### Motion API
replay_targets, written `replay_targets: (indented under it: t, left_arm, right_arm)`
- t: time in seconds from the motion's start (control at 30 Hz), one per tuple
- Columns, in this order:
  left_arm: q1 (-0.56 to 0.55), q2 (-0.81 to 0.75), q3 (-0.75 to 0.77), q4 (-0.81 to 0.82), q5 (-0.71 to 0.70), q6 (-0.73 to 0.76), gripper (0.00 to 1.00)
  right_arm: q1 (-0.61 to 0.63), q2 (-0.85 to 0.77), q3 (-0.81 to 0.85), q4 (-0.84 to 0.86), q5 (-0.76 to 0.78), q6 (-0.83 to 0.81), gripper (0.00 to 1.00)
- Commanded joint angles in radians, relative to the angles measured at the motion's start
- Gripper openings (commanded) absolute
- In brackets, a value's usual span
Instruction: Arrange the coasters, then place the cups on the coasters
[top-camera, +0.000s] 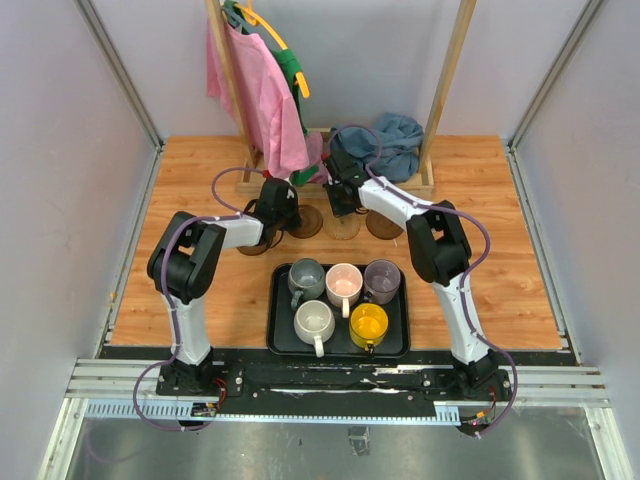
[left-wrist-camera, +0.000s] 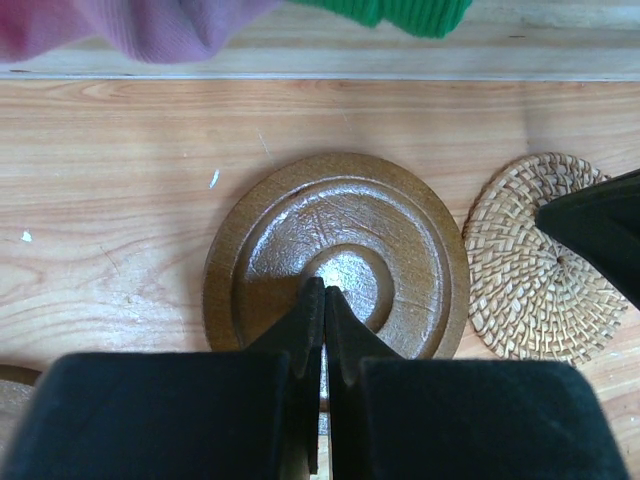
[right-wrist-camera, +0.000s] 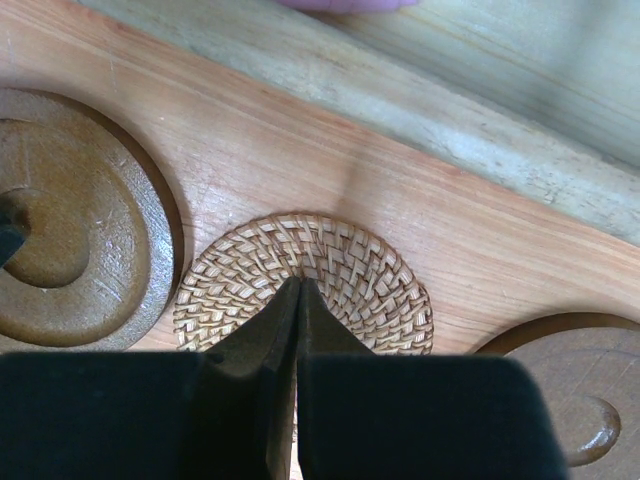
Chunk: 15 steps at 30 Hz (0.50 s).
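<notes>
The coasters lie in a row in front of the rack base: a dark brown coaster (top-camera: 307, 222) (left-wrist-camera: 335, 240), a tan woven coaster (top-camera: 343, 227) (right-wrist-camera: 345, 265) (left-wrist-camera: 520, 275) and another brown coaster (top-camera: 384, 225) (right-wrist-camera: 570, 390). A further brown one (top-camera: 255, 241) peeks from under the left arm. My left gripper (top-camera: 292, 214) (left-wrist-camera: 323, 290) is shut, its tips over the brown coaster's centre hollow. My right gripper (top-camera: 343, 208) (right-wrist-camera: 298, 285) is shut over the woven coaster's centre. Neither holds anything. The cups stand on the black tray (top-camera: 280, 342): dark grey (top-camera: 306, 278), pink (top-camera: 343, 283), lavender (top-camera: 382, 280), white (top-camera: 314, 322), yellow (top-camera: 368, 324).
A wooden clothes rack with a pink garment (top-camera: 255, 95) and a green one (top-camera: 290, 70) stands right behind the coasters, its base rail (right-wrist-camera: 450, 130) close to both grippers. A blue-grey cloth heap (top-camera: 385, 140) lies at the back. Grey walls enclose the wooden tabletop.
</notes>
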Motion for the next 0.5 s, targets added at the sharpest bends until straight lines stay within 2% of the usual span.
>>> replay_targets:
  t: [0.0, 0.47]
  left_arm:
    - [0.007, -0.033, 0.012, -0.013, -0.018, 0.027, 0.01]
    - [0.007, -0.035, 0.022, -0.027, -0.030, 0.032, 0.01]
  right_arm:
    - [-0.004, -0.007, 0.004, -0.060, 0.053, -0.045, 0.01]
    - [-0.010, -0.032, 0.039, -0.024, 0.013, -0.086, 0.04]
